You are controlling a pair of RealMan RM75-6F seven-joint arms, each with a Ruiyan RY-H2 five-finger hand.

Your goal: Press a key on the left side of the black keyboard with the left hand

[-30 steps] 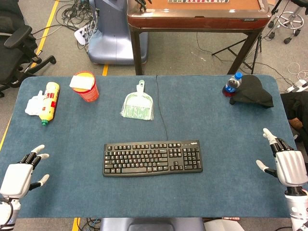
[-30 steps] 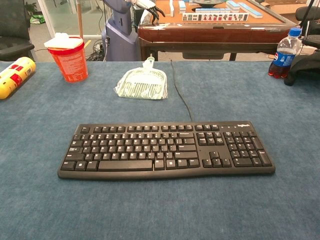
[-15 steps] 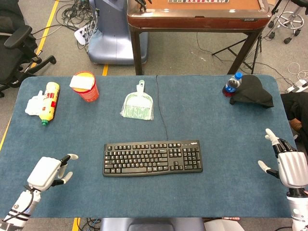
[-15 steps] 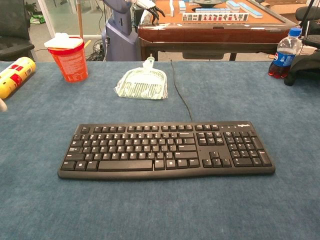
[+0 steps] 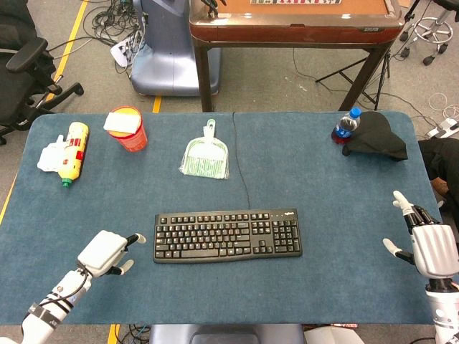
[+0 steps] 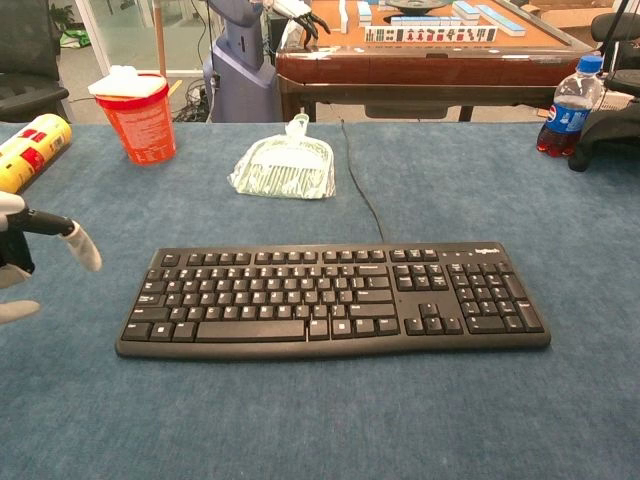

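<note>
The black keyboard (image 5: 226, 234) lies flat at the middle of the blue table, its cable running toward the far edge; it fills the centre of the chest view as keyboard (image 6: 333, 298). My left hand (image 5: 106, 253) hovers just left of the keyboard's left end, one finger stretched toward it and a small gap between them. In the chest view the left hand (image 6: 30, 252) enters at the left edge with its fingers apart and nothing in it. My right hand (image 5: 430, 244) stays open near the table's right edge, far from the keys.
A red cup (image 5: 128, 128), a yellow bottle (image 5: 72, 152) and a small green dustpan (image 5: 206, 155) stand along the far side. A blue-capped bottle (image 5: 346, 125) and black cloth (image 5: 378, 136) sit at the far right. A brown table (image 5: 294, 21) stands beyond.
My left hand has travelled right from the table's left front corner to just beside the keyboard's left end. The right hand has barely shifted.
</note>
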